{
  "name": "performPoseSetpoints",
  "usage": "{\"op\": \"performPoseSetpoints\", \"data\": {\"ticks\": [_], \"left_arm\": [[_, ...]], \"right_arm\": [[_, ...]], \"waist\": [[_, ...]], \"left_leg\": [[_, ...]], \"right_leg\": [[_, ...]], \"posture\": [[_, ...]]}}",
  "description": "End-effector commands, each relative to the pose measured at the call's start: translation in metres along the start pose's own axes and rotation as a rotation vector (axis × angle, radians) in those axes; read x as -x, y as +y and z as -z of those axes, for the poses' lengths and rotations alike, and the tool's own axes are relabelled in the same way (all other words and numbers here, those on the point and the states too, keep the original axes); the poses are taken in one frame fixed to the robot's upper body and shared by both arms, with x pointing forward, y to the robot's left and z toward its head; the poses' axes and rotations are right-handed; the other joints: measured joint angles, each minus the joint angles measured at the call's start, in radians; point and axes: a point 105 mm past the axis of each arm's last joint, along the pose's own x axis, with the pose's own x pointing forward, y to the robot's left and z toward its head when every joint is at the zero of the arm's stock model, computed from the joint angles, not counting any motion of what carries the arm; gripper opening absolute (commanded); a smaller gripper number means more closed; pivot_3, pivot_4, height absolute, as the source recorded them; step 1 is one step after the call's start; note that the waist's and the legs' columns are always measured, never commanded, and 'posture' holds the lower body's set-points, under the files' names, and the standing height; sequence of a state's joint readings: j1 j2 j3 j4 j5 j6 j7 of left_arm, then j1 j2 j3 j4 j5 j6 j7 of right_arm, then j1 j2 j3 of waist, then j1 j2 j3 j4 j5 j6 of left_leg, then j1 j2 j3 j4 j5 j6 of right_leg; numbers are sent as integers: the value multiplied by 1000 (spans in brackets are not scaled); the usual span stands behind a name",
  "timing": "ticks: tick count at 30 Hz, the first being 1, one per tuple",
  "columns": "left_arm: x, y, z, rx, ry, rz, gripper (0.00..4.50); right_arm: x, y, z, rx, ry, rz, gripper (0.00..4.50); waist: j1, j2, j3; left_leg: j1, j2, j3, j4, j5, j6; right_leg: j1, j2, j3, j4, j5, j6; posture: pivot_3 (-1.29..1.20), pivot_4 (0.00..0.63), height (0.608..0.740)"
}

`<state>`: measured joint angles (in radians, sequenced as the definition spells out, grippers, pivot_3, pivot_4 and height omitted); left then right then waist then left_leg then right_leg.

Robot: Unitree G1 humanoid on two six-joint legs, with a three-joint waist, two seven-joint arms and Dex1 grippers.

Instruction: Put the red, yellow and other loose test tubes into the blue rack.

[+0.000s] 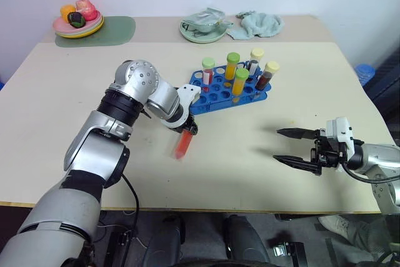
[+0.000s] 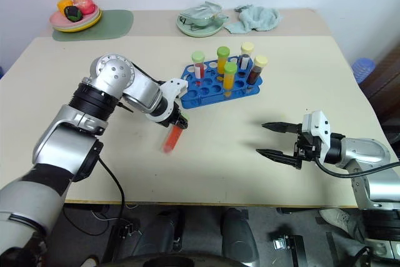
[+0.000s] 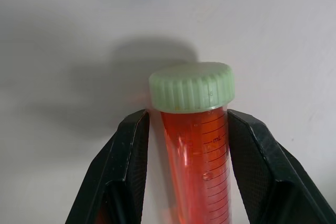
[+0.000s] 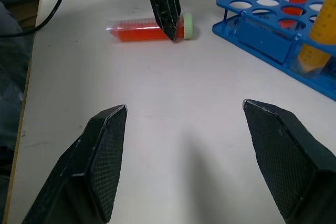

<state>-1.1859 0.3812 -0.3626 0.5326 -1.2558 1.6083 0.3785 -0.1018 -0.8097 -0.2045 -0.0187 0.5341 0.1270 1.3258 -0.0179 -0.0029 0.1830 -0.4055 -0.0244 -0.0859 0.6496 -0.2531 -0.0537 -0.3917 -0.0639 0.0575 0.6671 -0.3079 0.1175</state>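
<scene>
Left tool (image 1: 187, 130) is pointing steeply down over the red-orange tube (image 1: 182, 146), which is lying flat on the cream tabletop (image 1: 56, 110) just in front of the near-left corner of the blue rack (image 1: 219, 95). In the left wrist view its two black fingers (image 3: 128, 166) are standing on either side of the tube (image 3: 195, 161), directly behind the light green cap (image 3: 191, 86); the tool is still closing on the tube, which is resting on the tabletop, cap end toward the rack. The right wrist view is showing the same: a dark finger coming down on the tube (image 4: 142, 29) near its cap, the tube lying level.

Right tool (image 1: 294, 147) is hovering low over the tabletop, well to the right of the tube and apart from the rack, pointing toward the left. Its fingers (image 4: 102, 156) are standing wide apart and holding nothing.

The rack is sitting in the middle of the tabletop, angled, with several tubes standing upright in it: a white-labelled one with a light green cap (image 1: 207, 73), two orange-yellow ones with green caps (image 1: 232, 70) (image 1: 240, 85), a dark brown one with a pale yellow cap (image 1: 267, 75), and another pale-capped one (image 1: 255, 57) at the back.

Far edge of the tabletop: a plate with toy food (image 1: 78, 24) on a green mat (image 1: 119, 29), a pale green dish (image 1: 203, 29), a crumpled light cloth (image 1: 259, 24).
</scene>
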Motion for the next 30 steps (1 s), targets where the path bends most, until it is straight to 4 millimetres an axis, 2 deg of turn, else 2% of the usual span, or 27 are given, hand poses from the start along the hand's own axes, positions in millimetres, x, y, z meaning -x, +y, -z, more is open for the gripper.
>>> {"op": "performPoseSetpoints", "data": {"ticks": [1,4,8,14,18,20,22,27,30], "left_arm": [[-7,4,7,27,16,-7,1533],[-3,6,5,40,-18,0,1533],[15,0,-7,26,-142,54,1533],[35,4,-13,11,-269,76,1533],[84,-22,-40,-170,-646,201,1533],[104,-26,-44,-271,-831,177,1533],[116,-27,-47,-351,-962,139,1533],[126,-22,-60,-422,-1225,22,1533],[106,-32,-59,-630,-1324,-71,1533]], "right_arm": [[-2,-1,-11,34,-16,-26,3621],[-2,-1,-13,32,-14,-36,3621],[0,-3,-18,28,-16,-36,3621],[-5,-4,-25,20,-28,-28,3621],[-6,-5,-30,18,-33,-27,3621],[-5,-5,-31,12,-37,-23,3621],[-5,-5,-31,9,-41,-16,3621],[-7,-8,-35,10,-59,10,3621],[-8,-10,-40,14,-81,42,3621]], "waist": [[0,0,0],[1,0,0],[1,0,0],[0,-1,0],[0,-1,0],[1,0,0],[2,0,0],[7,0,0],[7,0,0]], "left_leg": [[0,0,0,0,0,0],[0,0,0,0,0,0],[0,0,0,0,0,0],[-2,0,0,0,0,-1],[-2,0,0,0,1,-2],[-3,0,1,-1,2,-3],[-2,1,2,-1,2,-4],[-2,0,2,-1,2,-4],[-2,0,2,-1,2,-3]], "right_leg": [[0,0,0,0,0,0],[0,0,0,0,0,0],[0,0,0,0,0,0],[-3,0,0,1,0,0],[-3,0,0,1,0,0],[-4,0,0,1,0,0],[-3,0,0,0,0,0],[-1,-1,0,-1,0,0],[-1,-1,0,-2,0,0]], "posture": [[0,150,740],[0,150,740],[0,150,740],[0,150,740],[0,150,740],[0,150,740],[0,150,740],[0,150,740],[0,150,740]]}}
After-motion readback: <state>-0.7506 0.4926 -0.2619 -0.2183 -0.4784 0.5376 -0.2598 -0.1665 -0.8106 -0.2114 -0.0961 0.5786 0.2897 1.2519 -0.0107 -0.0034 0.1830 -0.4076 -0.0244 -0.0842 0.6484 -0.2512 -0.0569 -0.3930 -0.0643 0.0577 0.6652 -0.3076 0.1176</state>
